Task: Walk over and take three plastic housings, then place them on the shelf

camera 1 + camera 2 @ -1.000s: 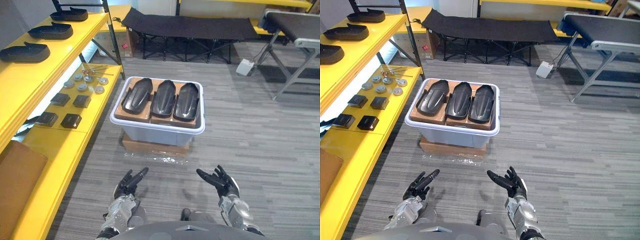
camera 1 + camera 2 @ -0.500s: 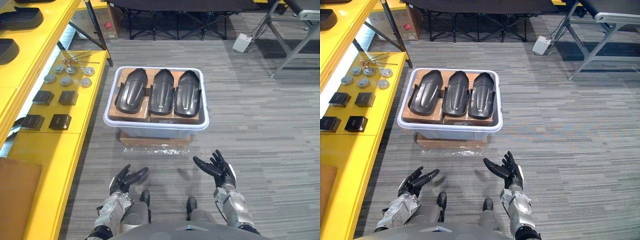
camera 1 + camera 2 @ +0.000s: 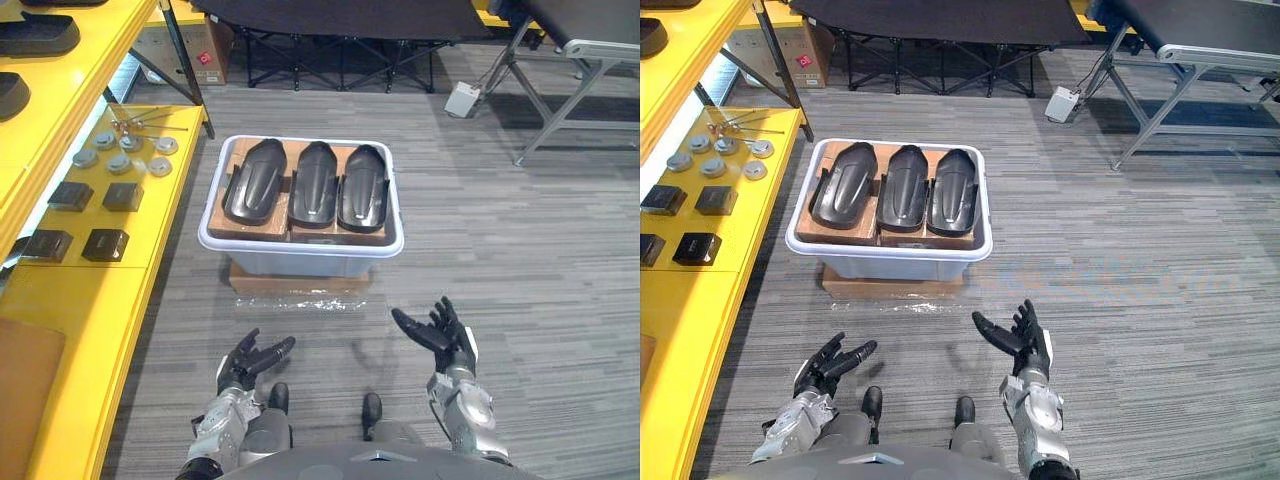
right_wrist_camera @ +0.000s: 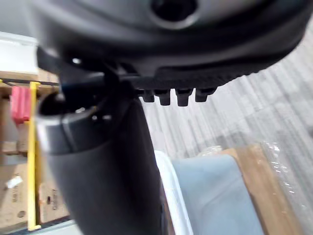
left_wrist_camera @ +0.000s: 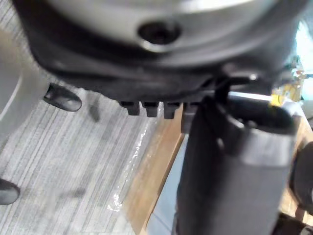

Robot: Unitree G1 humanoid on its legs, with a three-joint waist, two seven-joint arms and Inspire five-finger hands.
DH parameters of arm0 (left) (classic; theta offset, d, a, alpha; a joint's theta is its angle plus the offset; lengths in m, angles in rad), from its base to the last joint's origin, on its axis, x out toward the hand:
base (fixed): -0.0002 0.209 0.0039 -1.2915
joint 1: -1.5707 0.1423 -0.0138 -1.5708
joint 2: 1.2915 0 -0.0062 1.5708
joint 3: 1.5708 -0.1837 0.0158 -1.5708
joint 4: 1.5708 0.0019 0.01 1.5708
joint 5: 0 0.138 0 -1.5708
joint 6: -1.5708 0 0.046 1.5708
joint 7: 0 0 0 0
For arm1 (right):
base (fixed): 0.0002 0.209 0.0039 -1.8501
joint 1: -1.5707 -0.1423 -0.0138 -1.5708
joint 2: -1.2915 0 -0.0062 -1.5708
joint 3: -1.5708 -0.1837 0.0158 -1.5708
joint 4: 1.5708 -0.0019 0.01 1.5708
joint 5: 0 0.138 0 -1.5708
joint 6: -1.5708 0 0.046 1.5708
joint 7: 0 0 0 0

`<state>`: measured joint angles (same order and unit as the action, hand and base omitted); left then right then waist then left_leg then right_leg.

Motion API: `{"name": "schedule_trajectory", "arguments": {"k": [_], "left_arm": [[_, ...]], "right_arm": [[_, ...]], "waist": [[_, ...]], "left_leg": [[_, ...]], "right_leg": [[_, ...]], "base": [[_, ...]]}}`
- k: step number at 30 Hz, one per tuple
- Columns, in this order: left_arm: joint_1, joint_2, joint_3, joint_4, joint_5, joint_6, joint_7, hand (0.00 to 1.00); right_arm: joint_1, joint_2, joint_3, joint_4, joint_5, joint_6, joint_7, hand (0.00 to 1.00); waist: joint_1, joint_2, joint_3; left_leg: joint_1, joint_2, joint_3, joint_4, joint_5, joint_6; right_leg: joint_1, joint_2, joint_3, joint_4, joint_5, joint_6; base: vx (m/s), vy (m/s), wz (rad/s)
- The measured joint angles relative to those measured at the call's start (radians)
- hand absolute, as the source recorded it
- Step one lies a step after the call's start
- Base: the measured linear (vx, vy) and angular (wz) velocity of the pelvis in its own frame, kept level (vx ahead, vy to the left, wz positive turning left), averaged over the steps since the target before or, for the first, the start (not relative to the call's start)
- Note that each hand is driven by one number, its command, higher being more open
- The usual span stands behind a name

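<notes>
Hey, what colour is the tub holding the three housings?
The tub is white to pale grey, seen best in the left eye view.

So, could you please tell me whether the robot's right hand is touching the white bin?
Apart. The left eye view shows a strip of grey floor between the open right hand and the white bin, at its near rim.
</notes>
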<state>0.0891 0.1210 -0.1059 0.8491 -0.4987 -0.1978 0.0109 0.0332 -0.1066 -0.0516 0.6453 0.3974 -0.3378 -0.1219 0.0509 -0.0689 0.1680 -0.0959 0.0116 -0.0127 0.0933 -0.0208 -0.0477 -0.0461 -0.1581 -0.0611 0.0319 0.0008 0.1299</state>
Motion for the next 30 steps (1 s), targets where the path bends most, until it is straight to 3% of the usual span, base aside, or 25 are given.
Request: {"name": "schedule_trajectory", "arguments": {"k": [3, 6, 9, 13, 23, 30], "left_arm": [[0.009, 0.008, 0.004, -0.033, 0.000, 0.000, -0.008, 1.00], [-0.033, 0.028, 0.005, -0.062, 0.000, -0.001, -0.026, 1.00], [-0.067, 0.025, 0.006, -0.060, -0.001, -0.004, -0.024, 1.00], [-0.088, 0.023, 0.015, -0.053, -0.011, -0.032, -0.021, 1.00], [-0.122, -0.025, 0.049, -0.040, -0.051, -0.134, -0.059, 1.00], [-0.134, -0.032, 0.050, -0.044, -0.096, -0.171, -0.089, 1.00]], "right_arm": [[-0.159, -0.057, -0.120, 0.017, -0.020, 0.026, -0.086, 1.00], [-0.439, -0.264, -0.212, 0.143, -0.017, 0.042, -0.144, 1.00], [-0.549, -0.351, -0.268, 0.141, 0.016, 0.040, -0.173, 1.00], [-0.625, -0.374, -0.271, 0.122, 0.065, 0.059, -0.220, 1.00], [-0.886, -0.531, -0.043, 0.203, 0.139, 0.253, -0.192, 1.00], [-1.063, -0.608, 0.142, 0.252, 0.137, 0.331, -0.201, 1.00]], "waist": [[0.004, 0.003, 0.019], [0.041, 0.016, 0.136], [0.075, 0.022, 0.206], [0.104, 0.021, 0.252], [0.117, 0.057, 0.312], [0.136, 0.072, 0.335]], "left_leg": [[-0.064, -0.004, -0.027, 0.075, -0.020, 0.007], [-0.192, 0.004, -0.068, 0.210, -0.041, 0.009], [-0.272, 0.014, -0.078, 0.264, -0.043, 0.008], [-0.343, 0.017, -0.102, 0.329, -0.064, 0.002], [-0.488, -0.002, -0.118, 0.393, -0.062, -0.002], [-0.570, -0.007, -0.129, 0.453, -0.075, -0.013]], "right_leg": [[-0.012, -0.003, -0.030, 0.003, 0.001, 0.001], [-0.082, 0.008, -0.060, 0.074, 0.006, -0.006], [-0.160, 0.013, -0.073, 0.137, -0.002, -0.016], [-0.235, 0.008, -0.105, 0.248, -0.055, -0.028], [-0.422, -0.047, -0.153, 0.442, -0.127, -0.034], [-0.527, -0.063, -0.153, 0.559, -0.177, -0.048]], "base": [[-0.07, 0.028, 0.28], [-0.13, 0.023, 0.27], [-0.13, 0.026, 0.13], [-0.08, -0.007, 0.16], [-0.02, -0.009, 0.07], [-0.01, -0.031, 0.03]]}}
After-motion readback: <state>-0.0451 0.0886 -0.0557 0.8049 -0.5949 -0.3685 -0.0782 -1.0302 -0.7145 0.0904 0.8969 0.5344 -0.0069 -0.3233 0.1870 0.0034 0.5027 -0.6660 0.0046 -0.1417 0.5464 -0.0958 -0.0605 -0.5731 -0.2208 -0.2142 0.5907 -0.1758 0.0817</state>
